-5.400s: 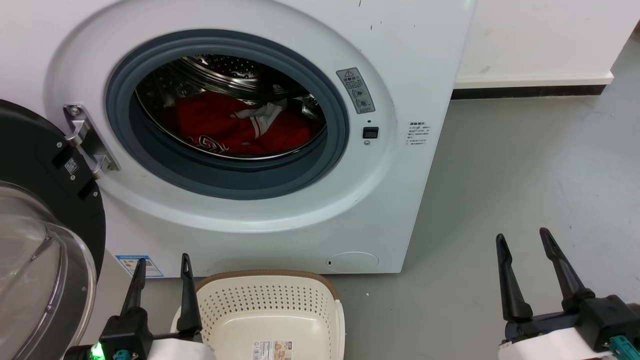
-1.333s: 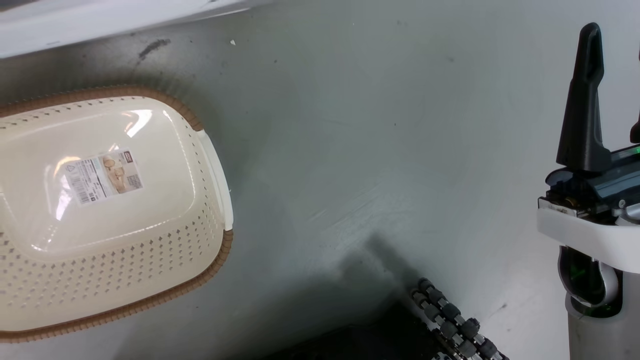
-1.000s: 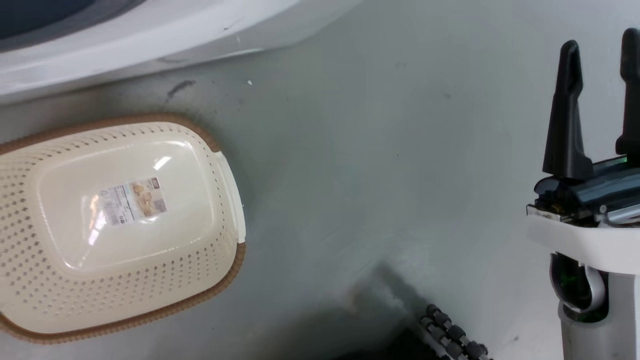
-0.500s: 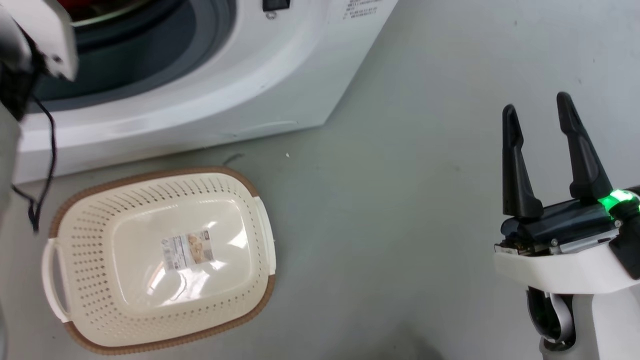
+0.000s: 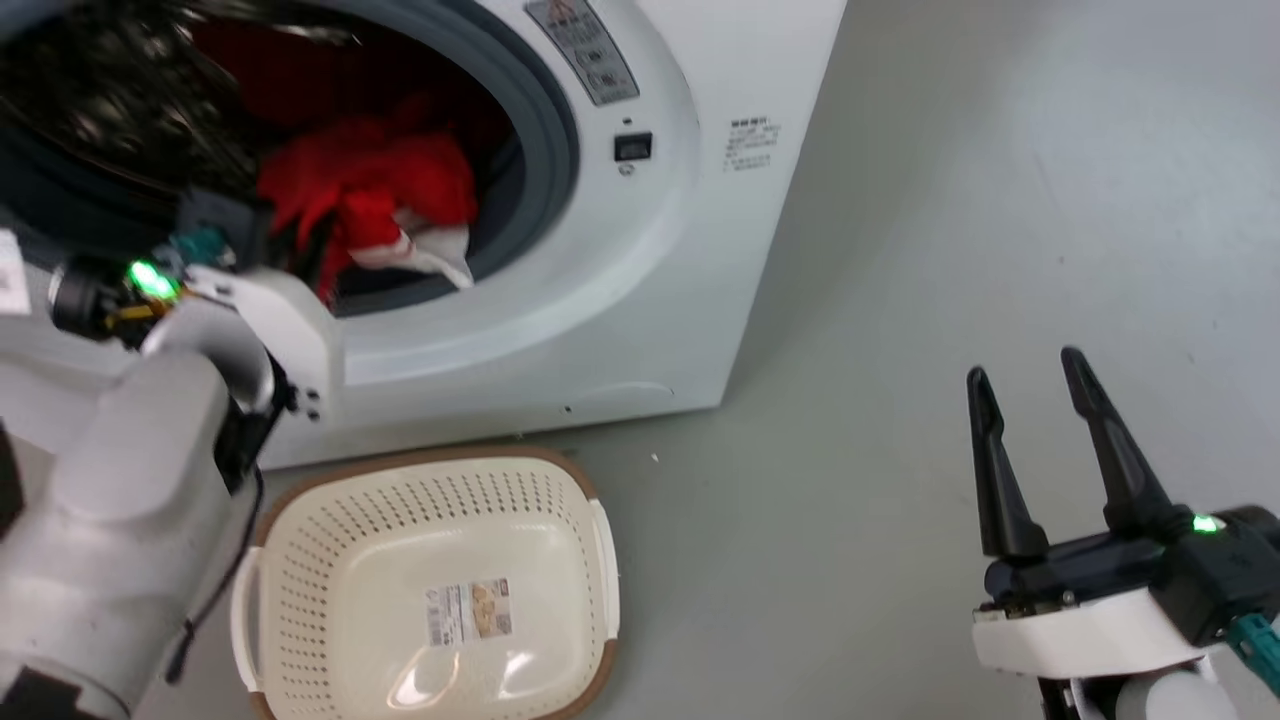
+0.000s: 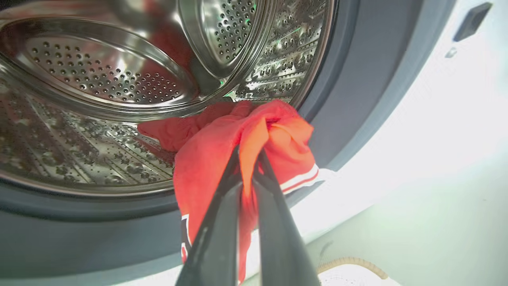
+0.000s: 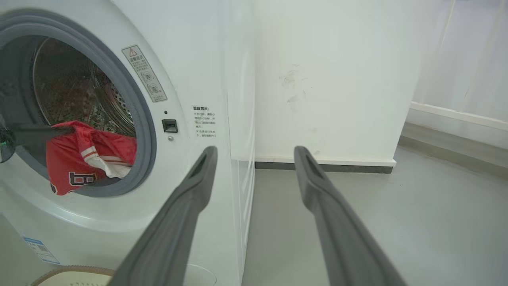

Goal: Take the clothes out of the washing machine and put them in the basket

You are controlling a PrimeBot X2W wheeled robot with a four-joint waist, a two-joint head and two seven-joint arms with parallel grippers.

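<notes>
Left end effector (image 6: 249,159): fingers together, clamped on a bunch of the clothes (image 6: 206,167) at the mouth of the drum (image 6: 99,79).
Clothes: red, with white-striped trim and a dark logo; bunched at the front of the drum, lower edge draping over the grey ring (image 5: 552,150).
Washer (image 5: 650,300): white, open at the front; warning sticker (image 5: 582,45) and small dark latch socket (image 5: 632,147) to the right of the opening; blue label (image 7: 39,250) low on the front.
Basket (image 5: 330,530): on the floor (image 5: 950,200) just in front of the washer, below the opening; cream, brown rim, white handles at the short ends; inside bare but for a sticker (image 5: 468,610) on the bottom.
Right end effector (image 5: 1022,365): fingers apart, gripping nothing; hovers over bare floor, well to the right of basket and washer; in the right wrist view points past the washer's right corner.
In the way: lower ring and the washer's white front lip, between the held cloth and the basket; left forearm (image 5: 130,500), pale grey, across the washer's lower left front in the head view, just beside the basket's left end.
Around: white wall (image 7: 337,79) with faint scuffs behind the washer; dark skirting (image 7: 325,165) at its foot; grey floor to the right.
</notes>
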